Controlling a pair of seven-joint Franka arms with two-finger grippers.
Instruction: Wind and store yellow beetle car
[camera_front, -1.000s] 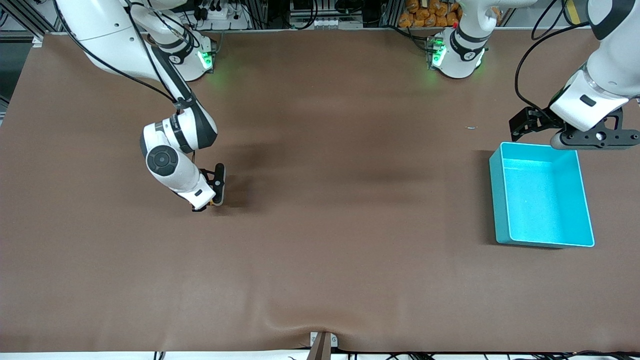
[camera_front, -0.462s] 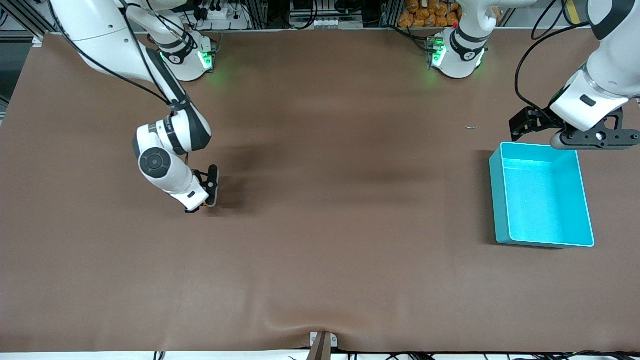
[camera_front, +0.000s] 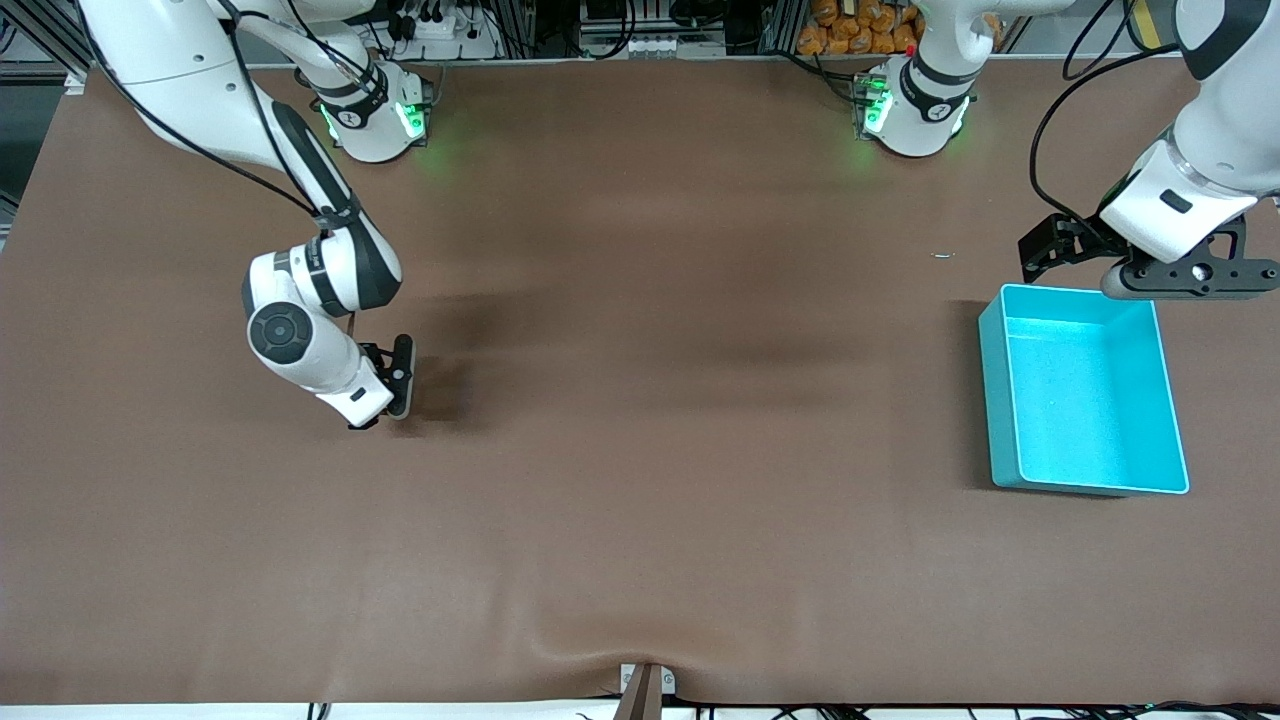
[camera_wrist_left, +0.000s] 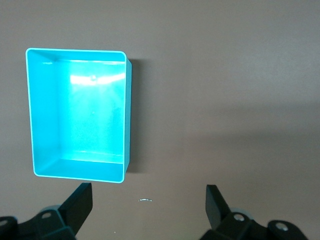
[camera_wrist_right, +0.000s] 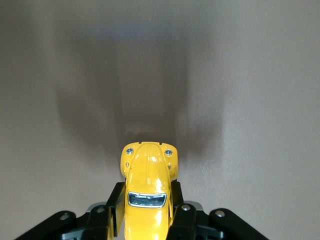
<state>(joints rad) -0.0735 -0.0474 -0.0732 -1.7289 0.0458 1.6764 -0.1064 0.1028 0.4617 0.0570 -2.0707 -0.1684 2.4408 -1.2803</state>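
Observation:
The yellow beetle car (camera_wrist_right: 147, 192) sits nose-out between the fingers (camera_wrist_right: 111, 202) of my right gripper (camera_wrist_right: 146, 200), which is shut on its sides. In the front view the right gripper (camera_front: 385, 405) is low at the brown table toward the right arm's end, and the car is hidden under the hand. The turquoise bin (camera_front: 1000, 400) stands toward the left arm's end and is empty; it also shows in the left wrist view (camera_wrist_left: 127, 115). My left gripper (camera_front: 1185, 285) waits open over the bin's edge that is farthest from the front camera, and it shows in the left wrist view (camera_wrist_left: 148, 205) too.
A small white speck (camera_front: 941, 255) lies on the table beside the bin, also in the left wrist view (camera_wrist_left: 145, 200). The brown table cloth (camera_front: 650, 450) has a ripple at its near edge by a clamp (camera_front: 643, 690).
My right gripper has slid toward the right arm's end of the table, staying low and shut on the car. The left arm has not moved.

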